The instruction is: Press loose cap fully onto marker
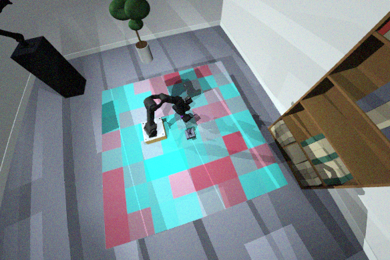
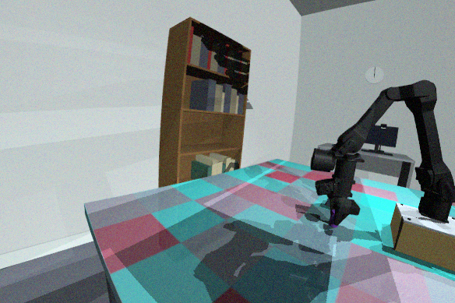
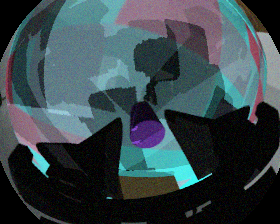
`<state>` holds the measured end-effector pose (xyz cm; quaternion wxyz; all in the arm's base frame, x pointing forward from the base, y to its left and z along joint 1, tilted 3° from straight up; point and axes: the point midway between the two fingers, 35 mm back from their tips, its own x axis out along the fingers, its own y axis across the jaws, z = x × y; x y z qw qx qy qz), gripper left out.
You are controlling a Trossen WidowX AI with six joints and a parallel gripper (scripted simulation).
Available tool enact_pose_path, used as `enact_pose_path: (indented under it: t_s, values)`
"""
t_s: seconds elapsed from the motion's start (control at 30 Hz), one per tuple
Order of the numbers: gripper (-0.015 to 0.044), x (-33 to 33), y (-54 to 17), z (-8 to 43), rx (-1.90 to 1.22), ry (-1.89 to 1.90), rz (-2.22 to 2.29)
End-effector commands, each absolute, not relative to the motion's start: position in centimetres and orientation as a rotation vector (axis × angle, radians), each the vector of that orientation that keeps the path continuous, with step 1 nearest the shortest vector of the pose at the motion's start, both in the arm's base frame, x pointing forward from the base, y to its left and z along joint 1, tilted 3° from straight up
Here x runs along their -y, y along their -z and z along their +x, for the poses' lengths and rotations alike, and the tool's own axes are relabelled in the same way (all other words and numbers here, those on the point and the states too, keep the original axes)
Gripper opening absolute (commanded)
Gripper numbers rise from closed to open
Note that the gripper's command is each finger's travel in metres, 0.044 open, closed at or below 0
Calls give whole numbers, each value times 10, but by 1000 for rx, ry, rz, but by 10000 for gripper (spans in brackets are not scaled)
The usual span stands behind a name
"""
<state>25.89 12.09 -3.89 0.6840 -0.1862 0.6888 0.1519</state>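
The purple cap (image 1: 181, 116) (image 2: 333, 225) (image 3: 147, 134) stands upright on the table, mostly hidden by the fingers in the top and exterior views. My gripper (image 3: 143, 117) (image 2: 335, 220) points down and is open, low over the table. In the wrist view its two fingertips are on either side of the cap, with a gap visible at each side. The grey holder block (image 1: 190, 134) stands a short way from the gripper, toward the lower right in the top view, with the dark marker (image 1: 190, 131) upright in it. The block and marker are hidden in the exterior view and not discernible in the wrist view.
The arm's white-topped base box (image 1: 149, 137) (image 2: 425, 246) stands on the patchwork-coloured table (image 1: 167, 164) (image 2: 132, 230), left of the holder in the top view. Strong shadows lie around the gripper. A bookshelf (image 1: 347, 101) (image 2: 171, 106) and a potted plant (image 1: 144, 52) stand off the table.
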Motion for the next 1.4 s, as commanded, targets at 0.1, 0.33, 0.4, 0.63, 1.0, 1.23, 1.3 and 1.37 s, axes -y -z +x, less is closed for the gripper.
enact_pose_path:
  t_s: [0.1, 0.33, 0.4, 0.63, 1.0, 1.23, 1.3, 1.37]
  values:
    - [142, -121, 43, 258, -1545, -345, -419]
    - [96, -120, 43, 258, -1545, -345, -419]
    - [82, -120, 43, 258, -1545, -345, -419]
    - [0, -122, 27, 260, -1545, -345, -419]
    - [0, -123, -7, 259, -1545, -345, -419]
    - [0, -121, -18, 259, -1544, -345, -418]
    - [0, -116, -20, 262, -1544, -344, -418]
    - [0, -111, -22, 265, -1542, -343, -417]
